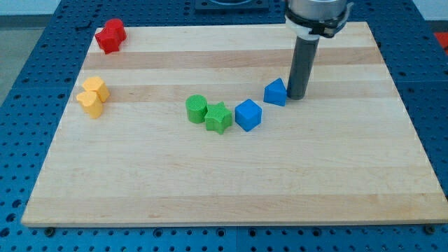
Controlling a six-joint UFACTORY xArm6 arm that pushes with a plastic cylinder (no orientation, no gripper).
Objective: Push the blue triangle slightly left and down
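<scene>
A pale wooden counter (231, 189) was seen filling most of the view, its top made up of lengthwise planks in lighter and slightly darker bands. Around the counter, on every side, a blue perforated base (21, 140) dotted with regular rows of small holes was visible. Beyond the counter's far edge, at the view's top, a strip of the blue base was shown. The counter was evenly and softly lit.

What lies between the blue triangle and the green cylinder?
In the camera view, the blue cube and the green star sit between the blue triangle and the green cylinder, slightly lower.
</scene>
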